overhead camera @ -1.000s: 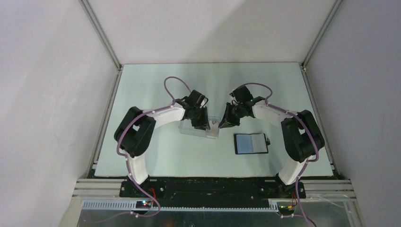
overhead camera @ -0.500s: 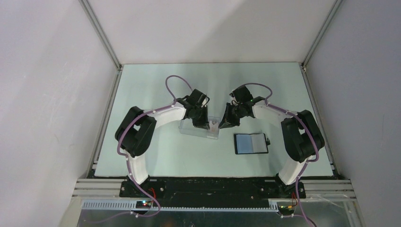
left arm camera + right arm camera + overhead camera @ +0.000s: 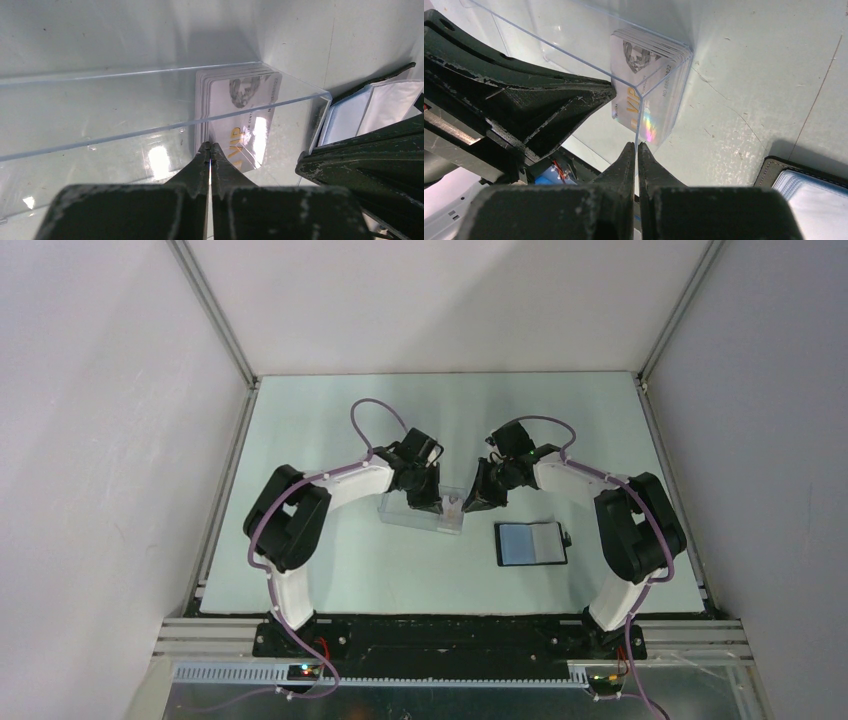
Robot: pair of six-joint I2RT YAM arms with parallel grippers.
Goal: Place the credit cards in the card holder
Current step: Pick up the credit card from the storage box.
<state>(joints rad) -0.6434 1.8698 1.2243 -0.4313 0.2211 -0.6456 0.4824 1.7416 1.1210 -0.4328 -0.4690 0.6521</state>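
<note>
Credit cards sit stacked inside the clear box, at its 3 o'clock end. Your left gripper is pinched shut at their near edge; you cannot tell if it has one. Your right gripper is shut on the box's end wall. The card holder lies open at the box's 4 o'clock

Light is soft and even from above. White glare spots lie on the clear box and cards; shadows are faint.
</note>
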